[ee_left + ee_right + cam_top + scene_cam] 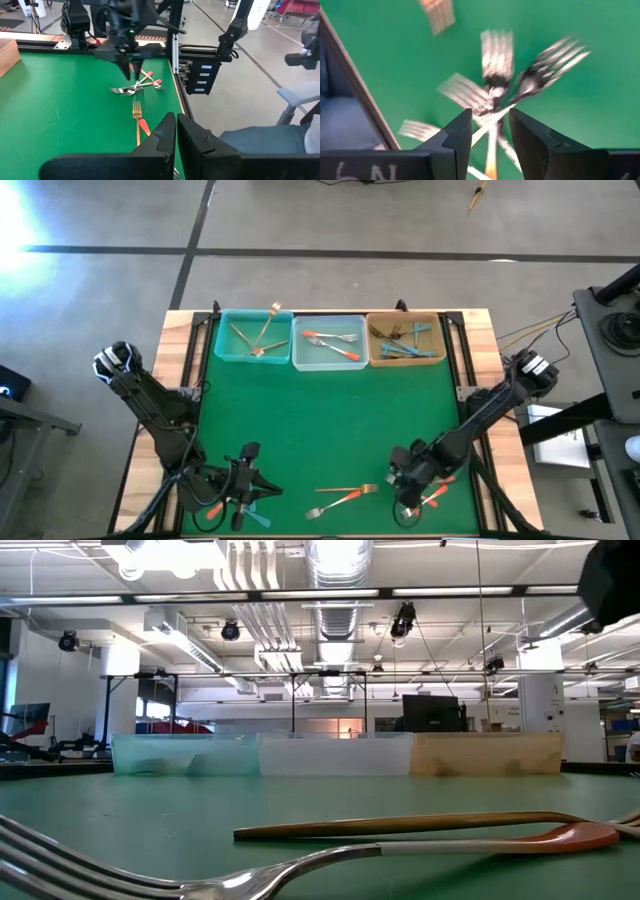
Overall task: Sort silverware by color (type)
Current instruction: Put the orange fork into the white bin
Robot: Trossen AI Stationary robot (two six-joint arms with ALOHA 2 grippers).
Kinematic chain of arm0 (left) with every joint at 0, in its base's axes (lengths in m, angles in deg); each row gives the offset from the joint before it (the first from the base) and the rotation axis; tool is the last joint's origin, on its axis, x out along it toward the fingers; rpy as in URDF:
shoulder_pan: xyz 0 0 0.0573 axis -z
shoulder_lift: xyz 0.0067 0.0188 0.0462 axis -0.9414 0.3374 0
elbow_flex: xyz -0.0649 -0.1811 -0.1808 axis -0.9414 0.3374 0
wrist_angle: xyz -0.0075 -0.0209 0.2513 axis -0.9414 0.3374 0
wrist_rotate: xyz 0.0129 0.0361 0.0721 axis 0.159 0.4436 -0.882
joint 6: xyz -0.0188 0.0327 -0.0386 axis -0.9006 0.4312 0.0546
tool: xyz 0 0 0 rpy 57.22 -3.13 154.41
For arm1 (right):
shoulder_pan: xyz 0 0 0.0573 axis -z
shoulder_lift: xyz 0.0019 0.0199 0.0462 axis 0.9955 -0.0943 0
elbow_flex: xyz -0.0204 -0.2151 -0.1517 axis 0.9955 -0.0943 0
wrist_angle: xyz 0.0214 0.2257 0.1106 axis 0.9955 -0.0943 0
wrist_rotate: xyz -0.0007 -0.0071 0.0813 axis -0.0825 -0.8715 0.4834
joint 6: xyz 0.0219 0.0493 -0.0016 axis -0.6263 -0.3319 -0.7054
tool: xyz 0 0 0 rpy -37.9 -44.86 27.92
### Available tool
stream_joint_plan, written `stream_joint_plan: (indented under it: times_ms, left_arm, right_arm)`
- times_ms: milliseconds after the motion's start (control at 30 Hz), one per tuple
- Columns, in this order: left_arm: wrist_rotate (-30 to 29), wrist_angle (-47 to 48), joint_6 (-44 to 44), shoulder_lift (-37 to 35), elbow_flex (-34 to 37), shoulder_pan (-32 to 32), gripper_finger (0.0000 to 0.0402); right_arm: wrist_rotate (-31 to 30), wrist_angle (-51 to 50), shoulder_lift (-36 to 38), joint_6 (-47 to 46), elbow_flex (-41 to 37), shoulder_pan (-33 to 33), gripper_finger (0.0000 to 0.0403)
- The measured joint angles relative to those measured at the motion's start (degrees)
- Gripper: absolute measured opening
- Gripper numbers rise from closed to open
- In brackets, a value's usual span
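Note:
My right gripper (408, 492) is open and points down just above a heap of silver forks with orange-red handles (432, 498) at the table's near right; the heap also shows in the right wrist view (495, 95). Whether it touches them, I cannot tell. My left gripper (258, 485) is shut and empty at the near left, fingers (165, 137) pointing toward the table's right. A gold fork (345, 489) and an orange-handled fork (338, 502) lie flat between the arms. An orange-handled fork (213, 508) and a teal-handled fork (262, 520) lie by the left gripper.
Three bins stand in a row at the far edge: a teal bin (222, 340) with gold forks, a clear bin (300, 350) with orange-handled forks, and a tan bin (376, 352) with teal-handled forks. The green mat (320, 420) lies between the bins and the arms.

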Motion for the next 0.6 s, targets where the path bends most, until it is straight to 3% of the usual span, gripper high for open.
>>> stream_joint_plan:
  times_ms: [333,467,600]
  left_arm:
    - [0.0,0.0,0.1,0.0,0.0,0.0,0.0000]
    - [0.1,0.0,-0.5,0.0,0.0,0.3,0.0000]
    - [0.2,0.0,-0.6,0.0,0.0,0.7,0.0000]
  right_arm:
    - [0.3,-10.9,-10.8,10.7,9.4,-2.9,0.0121]
    - [0.3,-18.3,-12.7,12.3,12.6,-2.9,0.0121]
    - [-0.1,-19.2,-12.6,12.4,13.3,-2.8,0.0121]
